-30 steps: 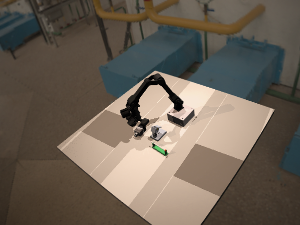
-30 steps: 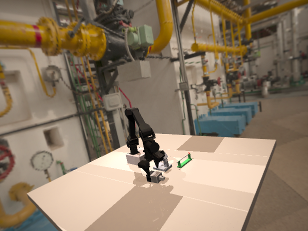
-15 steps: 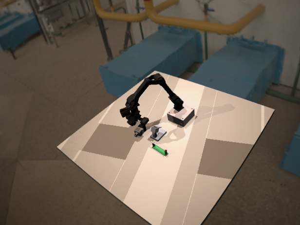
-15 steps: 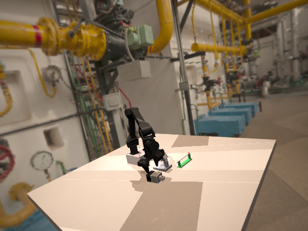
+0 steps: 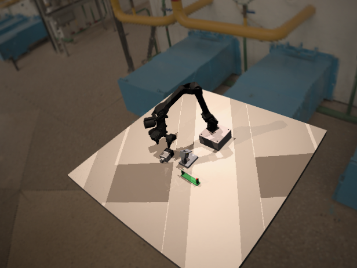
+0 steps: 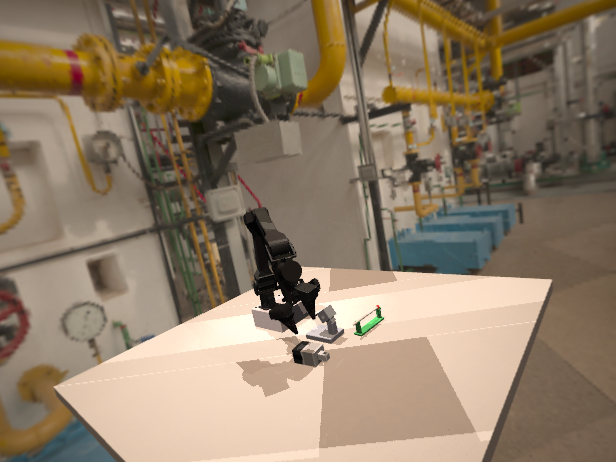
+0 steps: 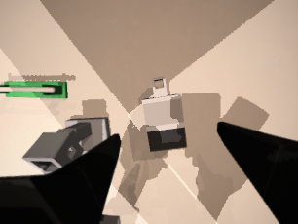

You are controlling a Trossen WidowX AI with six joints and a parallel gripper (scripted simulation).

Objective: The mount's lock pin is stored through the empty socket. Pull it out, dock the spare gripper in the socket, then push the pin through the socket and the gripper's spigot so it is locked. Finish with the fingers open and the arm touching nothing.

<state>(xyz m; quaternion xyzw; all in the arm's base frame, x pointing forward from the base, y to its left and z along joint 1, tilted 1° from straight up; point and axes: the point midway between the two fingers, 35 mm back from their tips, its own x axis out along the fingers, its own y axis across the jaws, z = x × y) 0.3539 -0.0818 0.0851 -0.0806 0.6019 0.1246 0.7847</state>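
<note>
The spare gripper (image 5: 167, 155) (image 6: 309, 353) (image 7: 163, 112) lies on the table, a grey block with a dark end and a holed spigot. My gripper (image 5: 163, 144) (image 6: 305, 325) (image 7: 167, 132) is open and empty, above the table near the block's dark end, touching nothing visible. The grey mount (image 5: 188, 162) (image 6: 320, 335) (image 7: 100, 128) stands beside it with its tilted socket (image 5: 185, 151) (image 6: 327, 314) (image 7: 45, 148); no pin shows in the socket. The pin (image 6: 367, 315) (image 7: 29, 90) lies across the green rack (image 5: 189, 177) (image 6: 370, 327) (image 7: 60, 96), its red head at one end.
The arm's base box (image 5: 215, 139) (image 6: 266, 318) stands behind the mount. The green rack is on the mount's far side from the spare gripper. In the wrist view the mount is close beside the left finger and partly hidden by it. Patchy shadows cross the table top.
</note>
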